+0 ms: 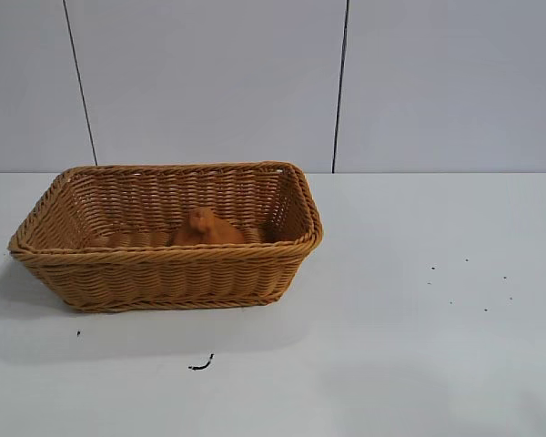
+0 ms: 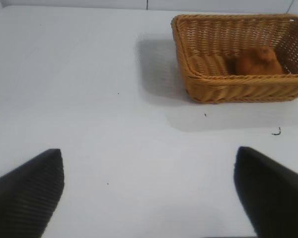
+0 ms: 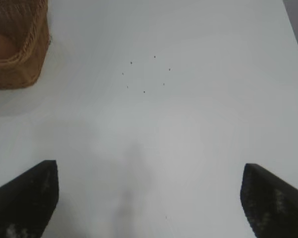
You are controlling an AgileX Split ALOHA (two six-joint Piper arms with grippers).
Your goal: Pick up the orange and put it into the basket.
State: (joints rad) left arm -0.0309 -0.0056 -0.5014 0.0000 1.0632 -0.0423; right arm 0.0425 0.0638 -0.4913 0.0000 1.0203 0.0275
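I see the orange (image 1: 206, 228) resting inside the basket (image 1: 164, 273). Left gripper (image 2: 149, 191) and right gripper (image 3: 149, 196) both hang over bare table (image 1: 419, 346), fingers spread apart, holding nothing.

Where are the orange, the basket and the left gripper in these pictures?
orange (image 1: 206, 228), exterior view, on its dimpled side just under the knobby top.
basket (image 1: 155, 276), exterior view, on the woven front wall below the braided rim.
left gripper (image 2: 149, 191), left wrist view, midway between its two dark, spread fingertips.
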